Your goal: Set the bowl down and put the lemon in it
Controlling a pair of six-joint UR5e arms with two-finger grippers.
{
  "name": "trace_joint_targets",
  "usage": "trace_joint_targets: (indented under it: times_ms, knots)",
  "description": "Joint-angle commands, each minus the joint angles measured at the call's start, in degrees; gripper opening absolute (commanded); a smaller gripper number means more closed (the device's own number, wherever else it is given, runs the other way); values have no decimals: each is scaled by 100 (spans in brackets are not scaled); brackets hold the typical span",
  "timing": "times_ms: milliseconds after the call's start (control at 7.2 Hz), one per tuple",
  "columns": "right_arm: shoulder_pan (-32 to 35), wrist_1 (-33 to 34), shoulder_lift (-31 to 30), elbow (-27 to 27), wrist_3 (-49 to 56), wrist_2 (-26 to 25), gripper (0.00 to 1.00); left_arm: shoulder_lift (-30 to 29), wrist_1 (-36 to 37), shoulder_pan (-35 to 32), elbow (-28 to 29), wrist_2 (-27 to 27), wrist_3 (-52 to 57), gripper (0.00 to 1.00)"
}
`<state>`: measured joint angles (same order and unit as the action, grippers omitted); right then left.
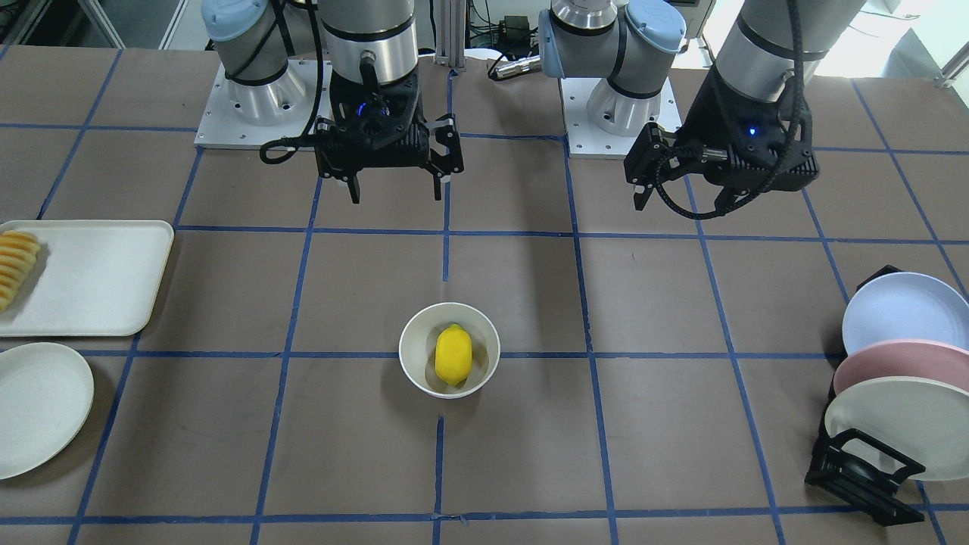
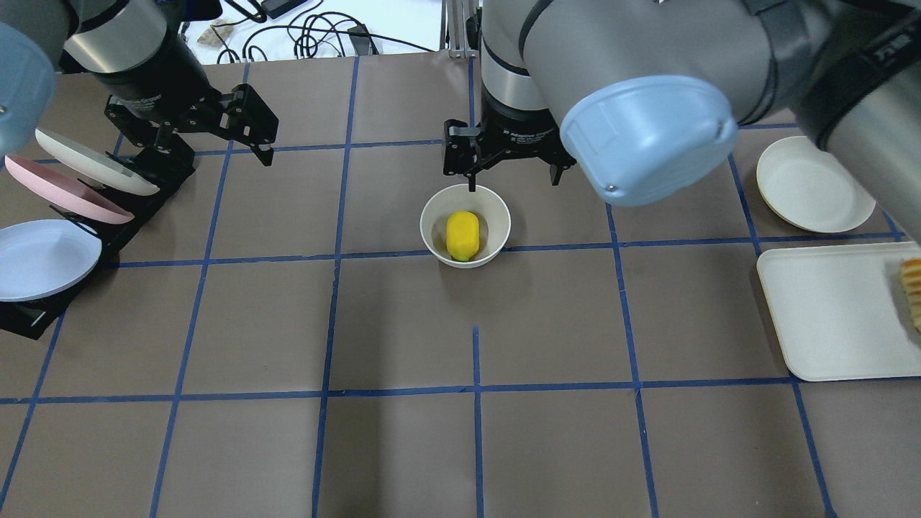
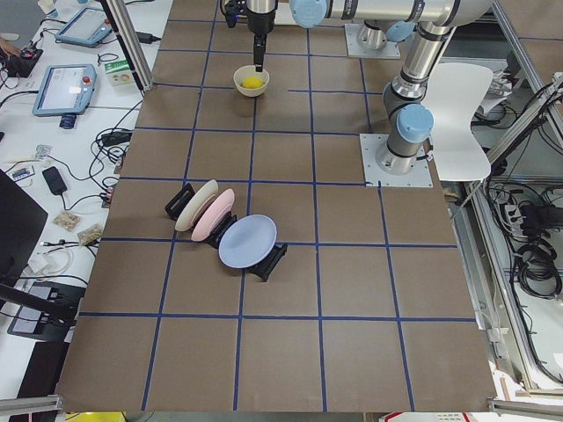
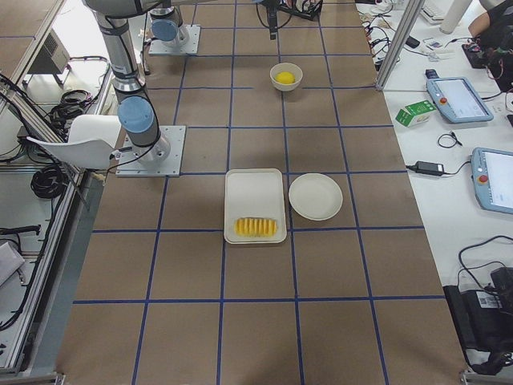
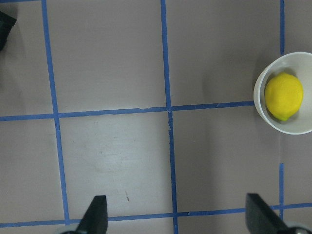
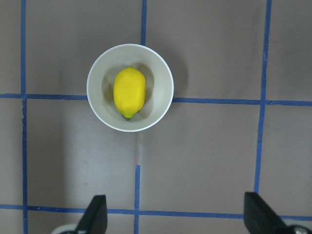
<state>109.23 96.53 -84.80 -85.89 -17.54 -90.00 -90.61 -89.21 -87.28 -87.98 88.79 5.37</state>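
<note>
The off-white bowl [image 1: 416, 356] stands upright mid-table, and the yellow lemon [image 1: 453, 356] lies inside it. Both show in the overhead view, bowl [image 2: 496, 223] and lemon [image 2: 463, 235], and in the right wrist view, bowl [image 6: 158, 97] and lemon [image 6: 129, 91]. My right gripper [image 1: 395, 195] is open and empty. It hangs above the table just on the robot's side of the bowl, apart from it. My left gripper [image 1: 677, 200] is open and empty, off to the side near the plate rack. Its wrist view shows the bowl [image 5: 304, 63] at the right edge.
A black rack with three pastel plates [image 1: 901, 378] stands well in from the table's edge on my left side. On my right side lie a white tray [image 1: 91, 276] holding a ridged bread roll and a shallow white plate [image 1: 38, 409].
</note>
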Motion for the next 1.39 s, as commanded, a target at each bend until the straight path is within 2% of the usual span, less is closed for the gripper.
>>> trace_joint_targets:
  times_ms: [0,278,417,1250]
  knots:
    - [-862,-248,-220,28,162,-1,100,0,0,0,0,7,-1,100]
    - [-1918,-791,-492,55,1554,69,100,0,0,0,0,7,8,100]
    - [-2114,-811,-502,55,1848,26,100,0,0,0,0,7,-1,100]
    - [-2090,-759,-511,11,1886,35,100,-9,0,-9,0,-2,-1,100]
